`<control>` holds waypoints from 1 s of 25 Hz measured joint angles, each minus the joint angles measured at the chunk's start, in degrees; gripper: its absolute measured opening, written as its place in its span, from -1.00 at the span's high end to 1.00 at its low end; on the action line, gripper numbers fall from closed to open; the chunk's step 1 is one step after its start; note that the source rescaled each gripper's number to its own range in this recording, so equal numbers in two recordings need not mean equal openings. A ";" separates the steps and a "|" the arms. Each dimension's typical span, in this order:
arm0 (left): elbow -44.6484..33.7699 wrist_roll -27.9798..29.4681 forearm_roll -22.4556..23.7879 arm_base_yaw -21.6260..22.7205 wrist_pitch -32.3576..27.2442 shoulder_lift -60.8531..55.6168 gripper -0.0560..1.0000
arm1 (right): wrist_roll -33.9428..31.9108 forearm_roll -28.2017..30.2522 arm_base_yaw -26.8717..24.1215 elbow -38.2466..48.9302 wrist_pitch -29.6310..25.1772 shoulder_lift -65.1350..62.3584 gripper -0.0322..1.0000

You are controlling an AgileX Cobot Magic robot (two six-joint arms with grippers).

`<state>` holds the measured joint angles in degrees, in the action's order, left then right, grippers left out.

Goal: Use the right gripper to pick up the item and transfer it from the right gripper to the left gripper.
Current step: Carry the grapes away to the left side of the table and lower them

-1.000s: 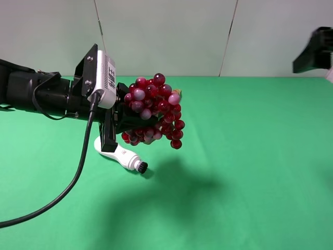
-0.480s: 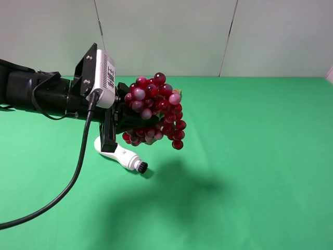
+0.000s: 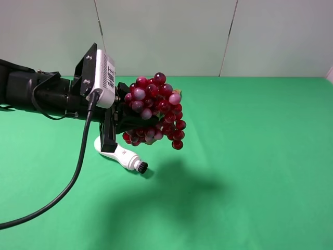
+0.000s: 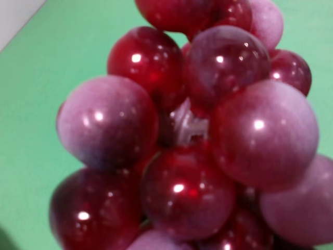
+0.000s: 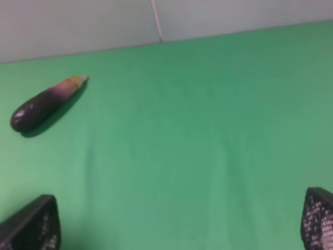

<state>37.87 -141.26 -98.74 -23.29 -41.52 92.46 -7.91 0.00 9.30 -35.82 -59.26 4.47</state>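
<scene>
- My left fingers (image 3: 131,121) are pinching the item (image 3: 156,107), pressed into the middle of the bunch with grapes bulging above and below them.
- The item hangs clear of the table (image 3: 250,156), held up in the air, and its shadow falls on the green cloth beneath.
- Seen from my left wrist, the item (image 4: 192,151) fills nearly everything: glossy dark-red and paler pink grapes, right up against the lens.
- I cannot make out the leaf clearly from any view.
- My right fingers (image 5: 34,226) are spread wide, with only the two black tips showing and nothing between them but bare green table (image 5: 197,156).
- An eggplant (image 5: 44,104) lies on the table well beyond my right fingers, close to the wall.
- A white bottle-shaped device (image 3: 124,156) with a black tip lies on the table just below my left fingers, apart from the item.
- The white camera box (image 3: 104,78) sits behind my left fingers, and its black cable (image 3: 78,166) droops down from it.
</scene>
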 joint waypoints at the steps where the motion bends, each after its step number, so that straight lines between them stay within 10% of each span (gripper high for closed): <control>1: 0.00 0.00 0.00 0.00 0.00 0.00 0.89 | 0.62 0.00 0.00 0.58 0.05 -0.68 -1.00; 25: 0.00 0.00 0.00 0.00 0.00 0.00 0.89 | 3.62 0.69 0.00 7.90 1.35 -3.03 -1.00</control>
<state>37.87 -141.26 -98.74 -23.29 -41.52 92.46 -4.29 0.69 9.30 -27.92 -57.91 1.44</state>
